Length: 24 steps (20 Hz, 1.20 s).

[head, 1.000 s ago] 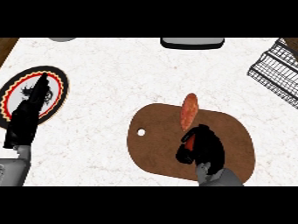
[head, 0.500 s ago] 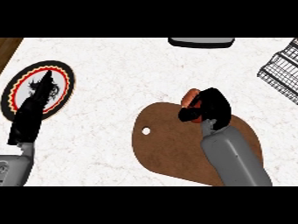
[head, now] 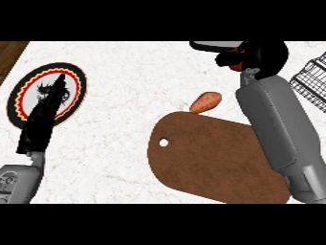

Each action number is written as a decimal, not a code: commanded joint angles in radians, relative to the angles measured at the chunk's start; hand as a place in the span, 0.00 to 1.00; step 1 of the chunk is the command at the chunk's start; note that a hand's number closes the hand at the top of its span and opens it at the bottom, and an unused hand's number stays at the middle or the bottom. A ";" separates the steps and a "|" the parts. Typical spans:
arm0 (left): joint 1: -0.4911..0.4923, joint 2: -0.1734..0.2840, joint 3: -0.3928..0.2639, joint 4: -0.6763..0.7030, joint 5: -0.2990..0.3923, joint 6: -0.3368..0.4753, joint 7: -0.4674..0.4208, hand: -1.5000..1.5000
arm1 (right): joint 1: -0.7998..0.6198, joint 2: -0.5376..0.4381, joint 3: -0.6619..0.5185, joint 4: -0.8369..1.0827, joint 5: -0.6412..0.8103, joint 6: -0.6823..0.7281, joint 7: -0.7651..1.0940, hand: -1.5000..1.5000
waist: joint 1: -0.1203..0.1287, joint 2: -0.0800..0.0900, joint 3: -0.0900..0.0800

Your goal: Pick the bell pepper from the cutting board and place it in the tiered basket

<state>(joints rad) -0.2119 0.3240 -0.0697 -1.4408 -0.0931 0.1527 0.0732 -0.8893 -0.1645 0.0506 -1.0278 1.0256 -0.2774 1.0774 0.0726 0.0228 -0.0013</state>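
the right robot hand is up near the far edge of the white marble table, fingers curled around the red bell pepper, only a sliver of which shows. it sits between a dark-edged grey tray-like object at the table's back and the wire tiered basket at the right. an orange sweet potato lies just off the brown cutting board. the left robot hand rests with straight fingers over a patterned plate.
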 commanded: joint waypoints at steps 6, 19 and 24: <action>-0.021 0.006 0.030 0.067 -0.001 -0.005 -0.025 0.50 | -0.303 -0.087 -0.071 0.209 0.259 -0.116 0.133 1.00 | -0.038 -0.011 -0.001; 0.026 0.036 0.074 0.021 0.009 -0.046 -0.018 0.50 | -0.461 -0.272 -0.222 0.512 0.219 -0.048 -0.115 1.00 | -0.046 -0.013 0.001; 0.034 -0.007 0.052 -0.011 -0.018 -0.007 0.004 0.50 | -0.424 -0.321 -0.195 0.609 0.265 -0.041 -0.172 1.00 | -0.043 -0.013 0.001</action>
<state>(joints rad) -0.1807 0.3291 -0.0149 -1.4425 -0.0972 0.1330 0.0697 -1.3090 -0.4417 -0.1581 -0.4889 1.2613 -0.3460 0.9365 0.0294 0.0103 -0.0002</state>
